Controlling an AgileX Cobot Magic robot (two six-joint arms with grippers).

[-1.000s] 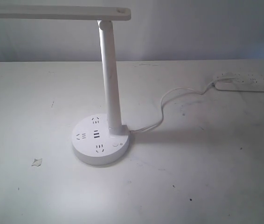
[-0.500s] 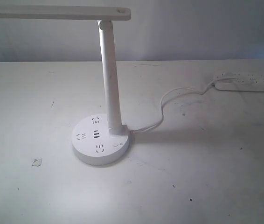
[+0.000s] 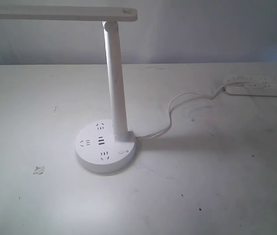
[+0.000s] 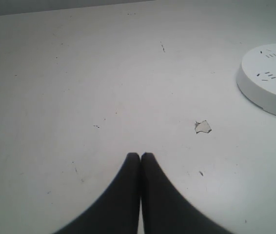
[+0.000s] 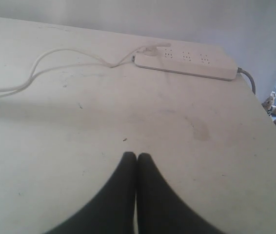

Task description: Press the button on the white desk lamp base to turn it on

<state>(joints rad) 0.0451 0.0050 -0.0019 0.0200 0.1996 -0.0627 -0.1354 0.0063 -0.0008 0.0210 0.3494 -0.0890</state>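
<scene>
Left hand, right hand, matte black, smoothly tapered

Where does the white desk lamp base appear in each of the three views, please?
Exterior view: the white desk lamp base sits left of centre, in the lower half.
Left wrist view: part of it shows, cut by the picture's edge, near a pale scrap.
Right wrist view: not in it.
Shared landmark: the scrap, also beside the base in the exterior view.

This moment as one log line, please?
left gripper: shut, empty | right gripper: shut, empty | button: untouched | white desk lamp base: untouched
</scene>
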